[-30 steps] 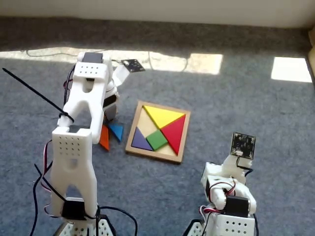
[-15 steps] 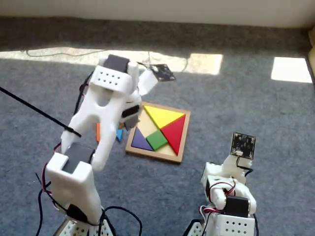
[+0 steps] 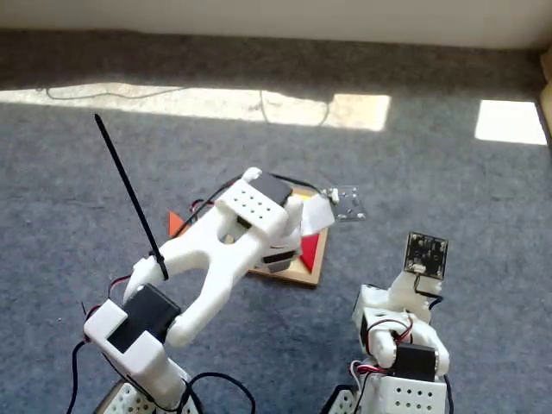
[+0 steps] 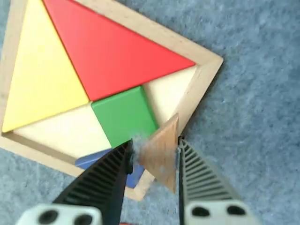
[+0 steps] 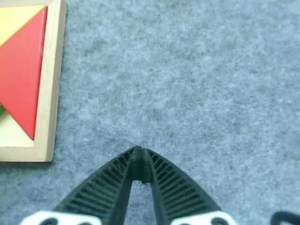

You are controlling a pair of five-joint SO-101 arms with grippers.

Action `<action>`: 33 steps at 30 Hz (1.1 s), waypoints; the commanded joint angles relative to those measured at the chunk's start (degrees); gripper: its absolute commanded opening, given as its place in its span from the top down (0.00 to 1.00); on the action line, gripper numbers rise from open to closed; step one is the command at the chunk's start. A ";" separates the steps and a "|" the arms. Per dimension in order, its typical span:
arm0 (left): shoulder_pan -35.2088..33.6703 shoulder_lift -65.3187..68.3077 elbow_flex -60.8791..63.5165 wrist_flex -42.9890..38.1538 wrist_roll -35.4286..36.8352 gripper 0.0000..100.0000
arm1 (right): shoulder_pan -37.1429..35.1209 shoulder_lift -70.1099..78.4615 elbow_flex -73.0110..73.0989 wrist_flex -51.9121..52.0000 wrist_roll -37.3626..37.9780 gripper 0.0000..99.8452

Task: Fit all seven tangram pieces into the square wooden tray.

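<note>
The square wooden tray (image 4: 206, 65) holds a yellow triangle (image 4: 42, 75), a red triangle (image 4: 112, 51), a green square (image 4: 124, 115) and a blue piece (image 4: 86, 160). My left gripper (image 4: 154, 146) hovers over the tray's edge beside the green square. It is shut on a small triangular piece (image 4: 161, 152) that shows a wood-coloured face. In the high view the left arm (image 3: 233, 237) covers most of the tray (image 3: 308, 273). An orange piece (image 3: 176, 222) lies on the carpet left of the tray. My right gripper (image 5: 139, 164) is shut and empty over bare carpet, near a tray corner (image 5: 51, 93).
Grey carpet surrounds the tray. The right arm (image 3: 401, 341) sits folded at the front right, with its camera board (image 3: 426, 252) sticking up. A black cable tie (image 3: 129, 194) juts from the left arm. Sunlit patches and cables lie at the back.
The left arm has swung right, from the loose pieces left of the tray to above the tray. The right arm has not moved.
</note>
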 commanded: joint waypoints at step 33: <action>-1.98 -4.00 2.51 -8.79 6.68 0.81 | 0.48 -0.57 5.32 0.48 -0.44 0.99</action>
